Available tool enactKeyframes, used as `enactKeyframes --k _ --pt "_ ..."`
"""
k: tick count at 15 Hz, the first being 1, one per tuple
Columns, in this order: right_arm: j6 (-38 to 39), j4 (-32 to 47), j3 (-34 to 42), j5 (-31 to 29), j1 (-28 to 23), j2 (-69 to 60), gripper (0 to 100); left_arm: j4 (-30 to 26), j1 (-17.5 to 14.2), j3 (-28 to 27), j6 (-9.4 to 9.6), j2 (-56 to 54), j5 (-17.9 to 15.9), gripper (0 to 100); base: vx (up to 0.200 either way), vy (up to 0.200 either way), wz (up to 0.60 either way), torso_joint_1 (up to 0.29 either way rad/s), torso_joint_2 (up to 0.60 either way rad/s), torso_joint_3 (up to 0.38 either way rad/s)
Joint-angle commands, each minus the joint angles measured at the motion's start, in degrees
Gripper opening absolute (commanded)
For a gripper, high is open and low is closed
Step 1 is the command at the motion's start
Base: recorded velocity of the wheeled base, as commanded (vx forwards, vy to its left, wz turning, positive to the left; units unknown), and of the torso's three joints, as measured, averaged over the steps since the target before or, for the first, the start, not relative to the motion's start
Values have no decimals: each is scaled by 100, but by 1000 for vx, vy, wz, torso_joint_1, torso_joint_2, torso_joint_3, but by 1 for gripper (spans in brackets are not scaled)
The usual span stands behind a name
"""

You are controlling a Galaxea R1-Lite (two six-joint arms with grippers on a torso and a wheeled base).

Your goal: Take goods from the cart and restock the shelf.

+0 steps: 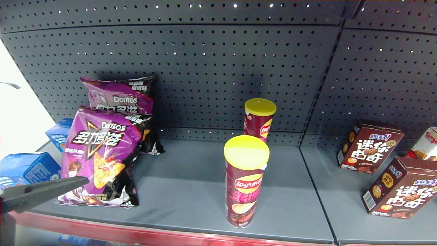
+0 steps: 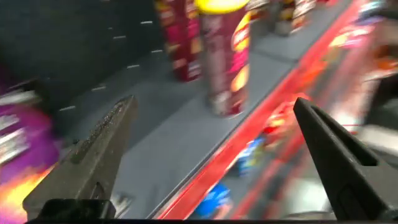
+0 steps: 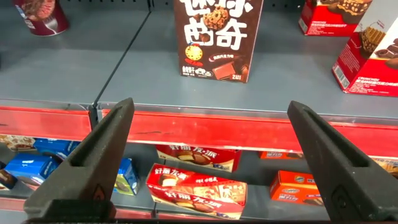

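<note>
Two dark red chip cans with yellow lids stand upright on the grey shelf (image 1: 191, 191), the front can (image 1: 245, 182) near the edge and the rear can (image 1: 259, 119) by the back panel. Two purple chip bags (image 1: 102, 160) lean at the left. My left gripper (image 2: 214, 104) is open with nothing between its fingers, low at the shelf's front left; one of its fingers (image 1: 44, 191) lies before the front bag. The front can (image 2: 227, 56) stands to the right of it. My right gripper (image 3: 211, 106) is open and holds nothing, in front of the shelf's red edge (image 3: 205, 127), below a brown cookie box (image 3: 217, 37).
Brown cookie boxes (image 1: 370, 147) (image 1: 401, 191) stand on the right shelf section, with a red-and-white pack (image 1: 426, 145) behind. Blue boxes (image 1: 29, 169) lie at the far left. A lower shelf holds red (image 3: 196, 190) and orange boxes (image 3: 295, 186). Bare shelf lies between the bags and the cans.
</note>
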State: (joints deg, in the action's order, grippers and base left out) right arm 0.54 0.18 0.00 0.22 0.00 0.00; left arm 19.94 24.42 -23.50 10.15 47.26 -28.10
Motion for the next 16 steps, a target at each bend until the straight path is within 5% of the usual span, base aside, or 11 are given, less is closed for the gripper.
enactKeyframes --k 1,6,7,9,10,13,16 --pt "-1 -1 0 4 0 9 100 53 476 -532 -444 1206 -3 100 0 0 0 0 0 0" --pt "-1 -1 0 4 0 9 100 317 547 -559 -928 2217 349 100 0 0 0 0 0 0" --pt "-1 -1 0 4 0 9 100 387 555 -585 -1103 2340 411 100 0 0 0 0 0 0" --pt "-1 -1 0 4 0 9 100 880 547 -594 -1815 2850 709 100 0 0 0 0 0 0" --pt "-1 -1 0 4 0 9 100 1055 547 -585 -1973 3026 841 100 0 0 0 0 0 0" --pt "-1 -1 0 4 0 9 100 1231 687 -647 -2017 3544 1465 100 0 0 0 0 0 0" --pt "-1 -1 0 4 0 9 100 1337 907 -576 -2026 3755 1720 100 0 0 0 0 0 0"
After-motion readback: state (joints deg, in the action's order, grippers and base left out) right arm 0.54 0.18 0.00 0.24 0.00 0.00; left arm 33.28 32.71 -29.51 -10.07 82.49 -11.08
